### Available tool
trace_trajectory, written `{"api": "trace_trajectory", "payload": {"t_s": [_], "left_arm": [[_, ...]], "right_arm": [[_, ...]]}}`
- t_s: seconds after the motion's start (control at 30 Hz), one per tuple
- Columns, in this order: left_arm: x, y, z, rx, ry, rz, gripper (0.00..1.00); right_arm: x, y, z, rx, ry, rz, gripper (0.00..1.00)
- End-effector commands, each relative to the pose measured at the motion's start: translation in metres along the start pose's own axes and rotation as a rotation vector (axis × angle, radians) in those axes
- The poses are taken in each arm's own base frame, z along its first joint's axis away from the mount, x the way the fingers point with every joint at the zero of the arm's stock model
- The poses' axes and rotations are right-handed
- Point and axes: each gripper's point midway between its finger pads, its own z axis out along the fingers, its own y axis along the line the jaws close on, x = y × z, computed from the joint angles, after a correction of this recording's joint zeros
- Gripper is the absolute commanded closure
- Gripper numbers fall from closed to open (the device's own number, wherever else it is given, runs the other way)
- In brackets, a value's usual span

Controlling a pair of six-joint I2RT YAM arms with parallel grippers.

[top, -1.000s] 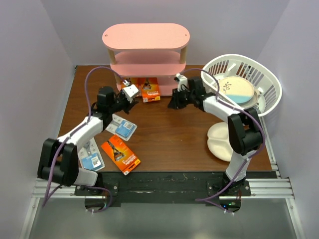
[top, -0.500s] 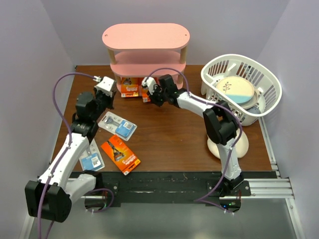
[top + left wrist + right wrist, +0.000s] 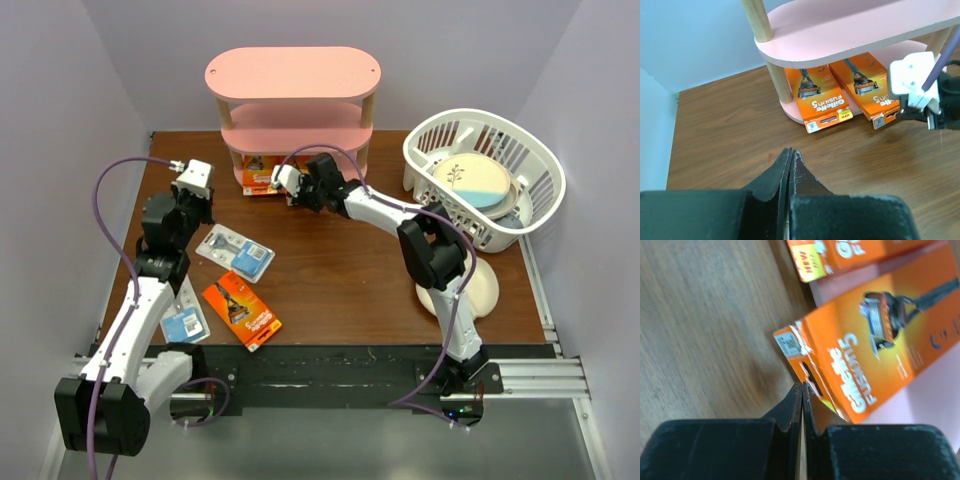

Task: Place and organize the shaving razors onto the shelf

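The pink shelf (image 3: 290, 72) stands at the back; its bottom tier (image 3: 800, 107) holds two orange shaving razors packs (image 3: 820, 97) (image 3: 867, 85) side by side, their near ends overhanging the edge. My right gripper (image 3: 287, 192) is shut, its tips (image 3: 802, 386) against the hang-tab end of the right pack (image 3: 875, 355). My left gripper (image 3: 203, 198) hovers left of the shelf, shut and empty (image 3: 790, 152). On the table lie a third orange pack (image 3: 242, 311) and two white-and-blue packs (image 3: 237, 250) (image 3: 183, 310).
A white slatted basket (image 3: 480, 115) with a round plate (image 3: 470, 183) in it stands at the back right. A white divided plate (image 3: 475, 290) lies near the right arm's base. Wooden posts (image 3: 777, 80) hold up the shelf's tiers.
The left arm drew back from the shelf to the left. The right arm swung left to the bottom tier and its jaws closed. Two orange packs now lie on that tier.
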Motion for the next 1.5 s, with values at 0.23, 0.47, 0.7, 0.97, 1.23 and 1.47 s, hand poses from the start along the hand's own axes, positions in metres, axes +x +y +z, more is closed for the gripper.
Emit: {"api": "trace_trajectory", "payload": {"t_s": [0.23,0.47,0.7,0.97,1.23,1.47], "left_arm": [[-0.013,0.007,-0.002,-0.027,-0.071,-0.02,1.0],[-0.017,-0.002,-0.004,0.016,-0.09,-0.021,1.0],[-0.015,-0.006,-0.006,0.039,-0.087,-0.022,1.0],[-0.013,-0.008,-0.01,0.042,-0.078,-0.044,1.0],[0.059,-0.038,-0.026,0.084,0.291,-0.355,0.52],[0.136,-0.055,-0.066,-0.048,0.564,-0.629,0.43]], "right_arm": [[-0.02,-0.009,0.011,0.11,0.019,-0.182,0.98],[-0.016,-0.022,0.026,0.175,0.082,-0.225,1.0],[-0.017,-0.027,0.038,0.198,0.104,-0.24,1.0],[-0.02,-0.019,0.027,0.163,0.101,-0.254,1.0],[-0.049,0.064,-0.049,-0.158,0.039,-0.054,0.53],[-0.083,0.145,-0.098,-0.48,-0.021,0.382,0.33]]}}
